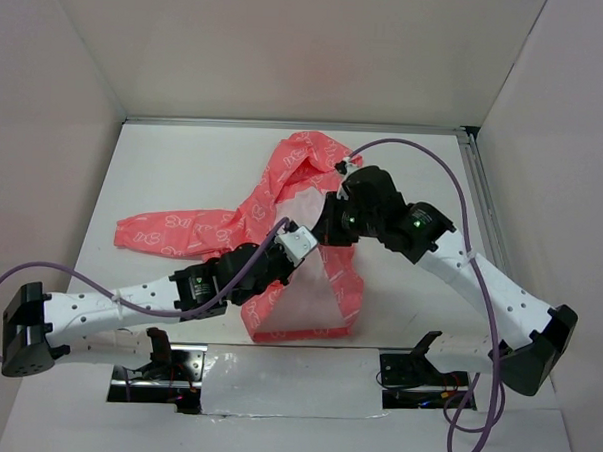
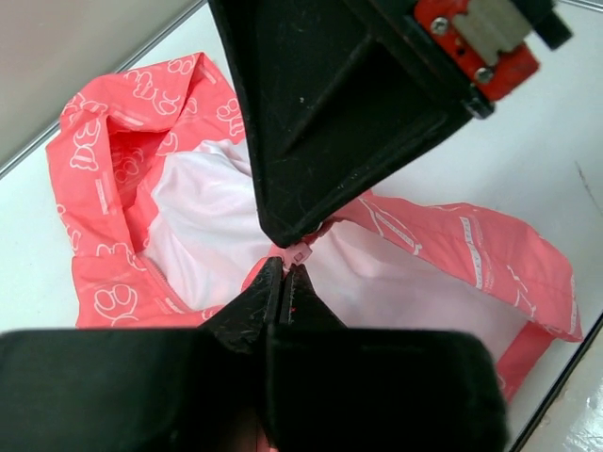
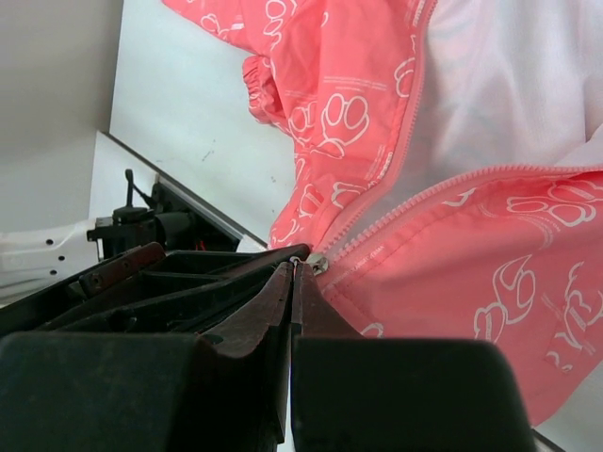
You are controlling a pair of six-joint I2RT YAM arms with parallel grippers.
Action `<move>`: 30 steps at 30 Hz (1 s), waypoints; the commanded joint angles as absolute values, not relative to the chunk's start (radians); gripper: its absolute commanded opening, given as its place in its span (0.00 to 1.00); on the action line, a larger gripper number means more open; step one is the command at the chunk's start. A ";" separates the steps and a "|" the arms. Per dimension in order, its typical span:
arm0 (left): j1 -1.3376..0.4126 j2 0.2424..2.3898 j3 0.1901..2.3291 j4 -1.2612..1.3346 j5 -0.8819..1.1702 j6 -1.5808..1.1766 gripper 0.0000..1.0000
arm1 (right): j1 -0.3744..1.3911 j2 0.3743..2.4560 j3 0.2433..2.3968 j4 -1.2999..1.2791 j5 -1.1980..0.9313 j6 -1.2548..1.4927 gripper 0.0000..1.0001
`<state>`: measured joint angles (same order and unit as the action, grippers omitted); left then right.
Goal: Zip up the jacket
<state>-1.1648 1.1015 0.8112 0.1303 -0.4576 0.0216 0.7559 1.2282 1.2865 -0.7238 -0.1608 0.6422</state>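
Observation:
The coral-pink jacket (image 1: 306, 164) with a white paw print lies open on the white table (image 1: 184, 171), hood at the far side, one sleeve stretched to the left, pale lining showing. It also shows in the left wrist view (image 2: 104, 160) and the right wrist view (image 3: 349, 122). My left gripper (image 1: 309, 241) is shut (image 2: 285, 273) on the jacket's zipper edge at mid-front. My right gripper (image 1: 332, 220) meets it tip to tip and is shut (image 3: 295, 270) on the zipper pull beside the metal slider (image 3: 318, 263). The zipper teeth run apart above the slider.
A purple cable (image 1: 425, 151) loops over the right arm and another (image 1: 39, 270) trails from the left arm. White walls enclose the table on three sides. A metal rail (image 1: 478, 184) runs along the right edge. Clamps (image 1: 415, 366) sit at the near edge.

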 commanded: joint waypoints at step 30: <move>-1.177 0.677 0.502 -0.049 0.389 -0.423 0.00 | 0.385 2.351 2.385 -0.381 0.389 0.447 0.00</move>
<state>-1.1248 0.7391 0.5247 -0.0067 -0.0048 -0.2432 0.4606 2.2639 2.1727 -0.6247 0.1623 0.4934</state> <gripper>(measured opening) 0.036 0.008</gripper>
